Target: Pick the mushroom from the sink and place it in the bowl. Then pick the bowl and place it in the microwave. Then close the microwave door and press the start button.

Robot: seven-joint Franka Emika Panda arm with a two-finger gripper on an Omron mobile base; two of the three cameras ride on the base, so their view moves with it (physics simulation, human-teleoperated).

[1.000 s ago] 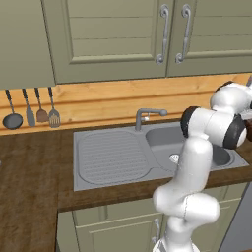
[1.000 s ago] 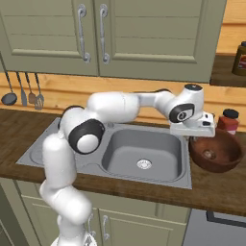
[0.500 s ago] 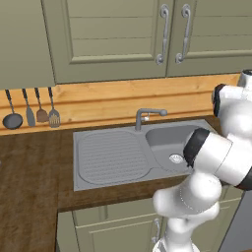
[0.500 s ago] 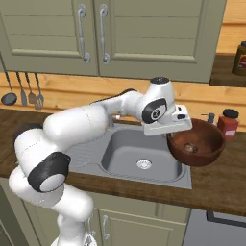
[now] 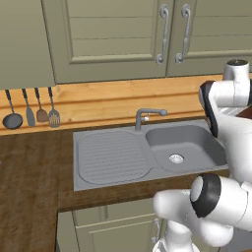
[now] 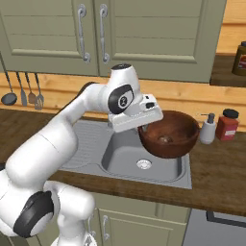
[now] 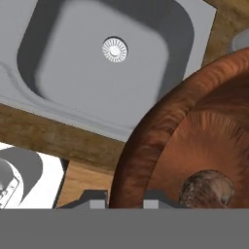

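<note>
Bowl (image 6: 169, 134) is up in the air, carried over the sink (image 6: 120, 166) basin, w/ the gripper (image 6: 144, 126) pinched tight on the near rim. In the hand view the two finger tips (image 7: 159, 198) straddle the rim wall, one outside, one inside, so that's a firm clamp on the bowl, jaws narrow. Mushroom (image 7: 208, 190) sits in the bottom of the bowl (brown cap, lumpy, resting on the inner slope near the low side), also just visible as a small lump inside the bowl in the right base view (image 6: 166, 139).

So step one looks done: mushroom's out of the sink and in the bowl. Step in hand is no. 2, bowl to microwave, and we're in the carry phase. Basin below looks bare apart from the drain (image 7: 115, 49); faucet (image 5: 147, 115) stands at the back, well apart from the bowl.

Bowl looks tipped a bit toward the camera in the right base view; a rim grip on one side means the weight hangs off the fingers. Risk as I judge it: more tilt and the mushroom rolls out.

Soap bottle (image 6: 208, 129) and red jar (image 6: 227, 125) stand on the counter just right of the bowl; worth keeping clear of them on the swing.

Next move calls for: keep the bowl level, keep the clamp shut, swing or drive toward the microwave, which I can't place from here, then slide the bowl in through the open door before releasing.
</note>
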